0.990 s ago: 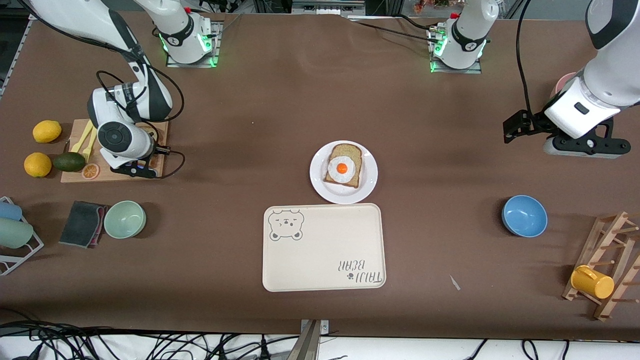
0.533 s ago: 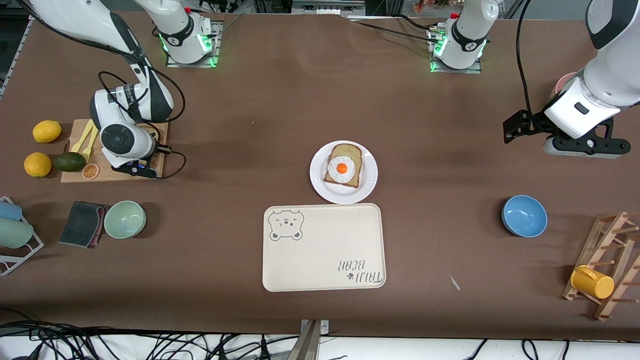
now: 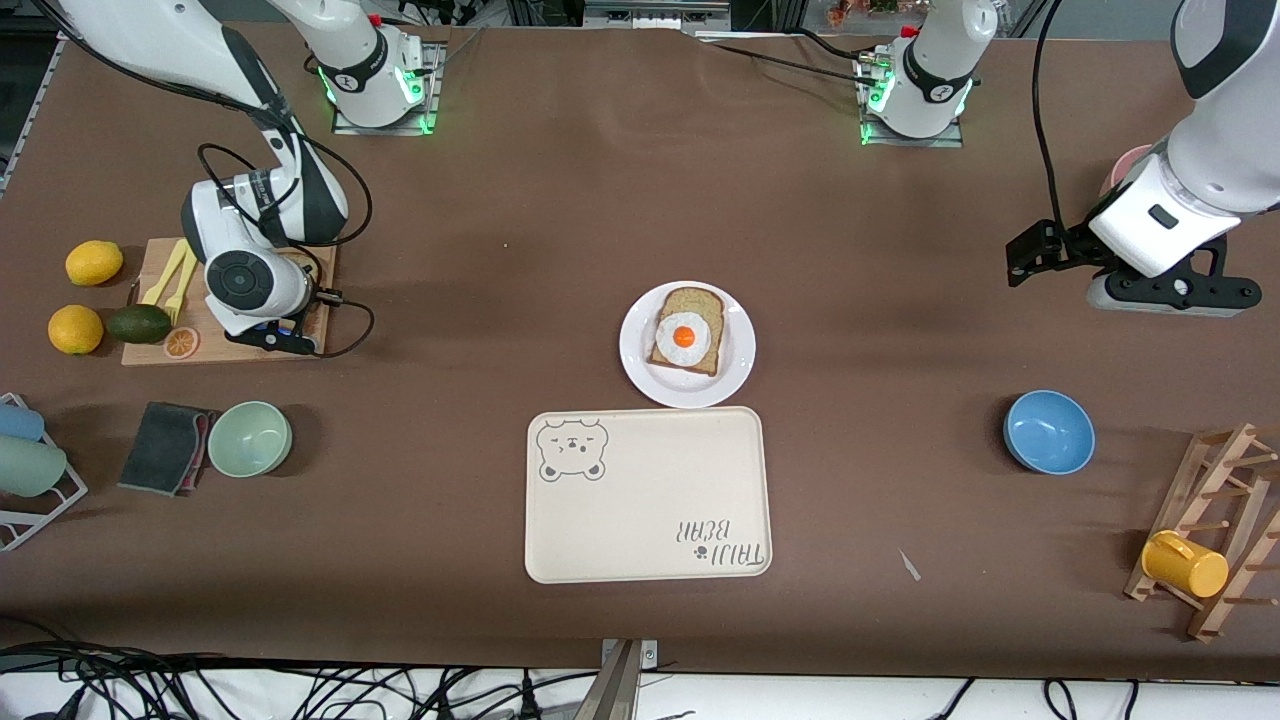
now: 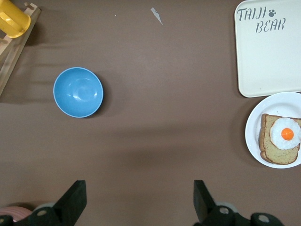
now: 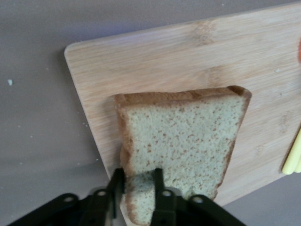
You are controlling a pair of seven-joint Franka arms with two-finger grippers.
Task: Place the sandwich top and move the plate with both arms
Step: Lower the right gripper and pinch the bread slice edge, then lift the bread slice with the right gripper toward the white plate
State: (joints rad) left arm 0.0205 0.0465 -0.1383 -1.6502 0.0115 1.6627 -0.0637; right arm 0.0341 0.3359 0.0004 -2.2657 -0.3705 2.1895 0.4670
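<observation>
Right arm's end of the worktop: two lemons (image 3: 85,296) and an avocado (image 3: 139,323) lie beside a wooden cutting board (image 3: 312,305), which also carries yellow utensils (image 3: 172,277) and an orange slice (image 3: 181,343). Nearer the front edge sit a grey cloth (image 3: 163,446) and a green bowl (image 3: 250,438).

Right tool (image 5: 137,188) is down on the cutting board. In the right wrist view its fingers (image 5: 115,184) are closing at the crust edge of the sandwich top (image 5: 183,141), not yet gripping it. The slice lies flat on the board.

Middle of the worktop: the plate (image 3: 735,375) holds a bread slice (image 3: 688,301) with a fried egg (image 3: 684,337) on it. The cream tray (image 3: 640,520) lies just beside the plate, toward the front edge, rims almost touching.

Left arm's end: blue bowl (image 3: 1048,431), then a wooden rack (image 3: 1225,470) with a yellow cup (image 3: 1184,564) near the front corner.

Left tool (image 4: 139,200) waits above bare worktop near that end, released, fingers (image 4: 76,195) spread wide, holding nothing. Its wrist view shows the blue bowl (image 4: 78,92), the plate (image 4: 256,132) and the tray (image 4: 268,61).
</observation>
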